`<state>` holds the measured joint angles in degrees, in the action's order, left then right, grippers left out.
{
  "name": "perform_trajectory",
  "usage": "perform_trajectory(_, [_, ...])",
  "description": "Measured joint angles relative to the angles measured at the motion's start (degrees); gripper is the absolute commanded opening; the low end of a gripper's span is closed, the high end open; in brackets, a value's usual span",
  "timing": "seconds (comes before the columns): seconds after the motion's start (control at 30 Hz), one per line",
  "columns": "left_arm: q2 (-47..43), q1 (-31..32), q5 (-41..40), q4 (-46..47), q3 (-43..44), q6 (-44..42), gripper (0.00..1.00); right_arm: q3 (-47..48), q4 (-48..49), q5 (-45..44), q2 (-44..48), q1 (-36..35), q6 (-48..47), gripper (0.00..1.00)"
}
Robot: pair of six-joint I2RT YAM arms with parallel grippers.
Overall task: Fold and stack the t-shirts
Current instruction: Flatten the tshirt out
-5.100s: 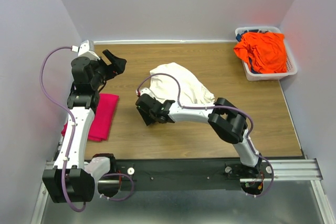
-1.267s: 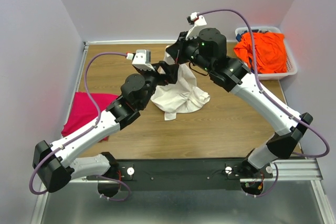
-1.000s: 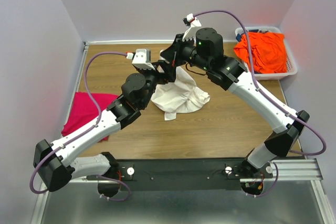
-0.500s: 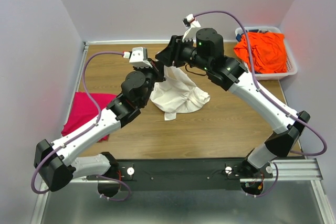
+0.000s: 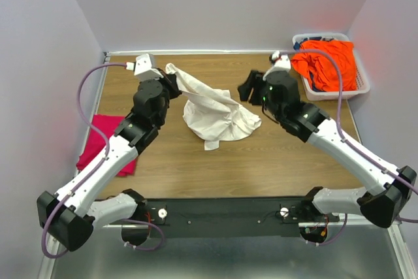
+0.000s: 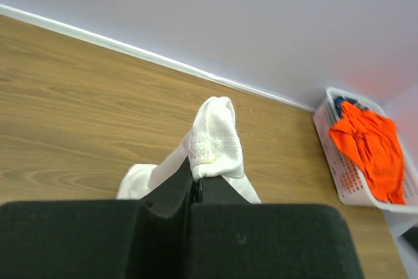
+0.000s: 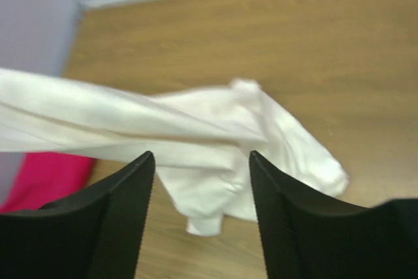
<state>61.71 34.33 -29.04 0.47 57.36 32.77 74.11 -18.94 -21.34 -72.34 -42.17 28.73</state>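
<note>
The cream-white t-shirt (image 5: 219, 117) lies heaped at mid-table, one end stretched up and left to my left gripper (image 5: 170, 83). That gripper is shut on a bunched cloth edge (image 6: 212, 136), its jaws pressed together in the left wrist view. My right gripper (image 5: 247, 88) hangs open just right of the heap with nothing between its fingers. The white shirt (image 7: 215, 132) lies beyond its fingertips. The magenta-pink t-shirt (image 5: 108, 147) lies folded at the table's left edge. The bright orange t-shirt (image 5: 330, 63) fills the basket.
A white lattice basket (image 5: 361, 88) stands at the back right corner, also in the left wrist view as the basket (image 6: 330, 155). Walls close the table on the left, back and right. The pink shirt (image 7: 46, 178) shows at the lower left of the right wrist view.
My right gripper has opened, let go of the white shirt and drawn back right. My left gripper has shut on the shirt's end and pulled it left.
</note>
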Motion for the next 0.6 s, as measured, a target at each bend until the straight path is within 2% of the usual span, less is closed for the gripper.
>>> perform_trajectory(0.13, [-2.8, -3.3, 0.4, -3.9, 0.7, 0.1, 0.0, -14.3, -1.3, -0.1, 0.2, 2.3, 3.3, 0.64])
perform_trajectory(0.23, [-5.0, -4.1, 0.7, -5.9, 1.1, 0.0, 0.0, -20.5, -2.0, 0.0, -2.3, 2.4, 4.9, 0.64])
perform_trajectory(0.6, [-6.7, -5.8, 1.7, -10.5, 1.2, -0.3, 0.0, -24.4, 3.5, 0.2, -11.8, 3.6, 7.9, 0.64])
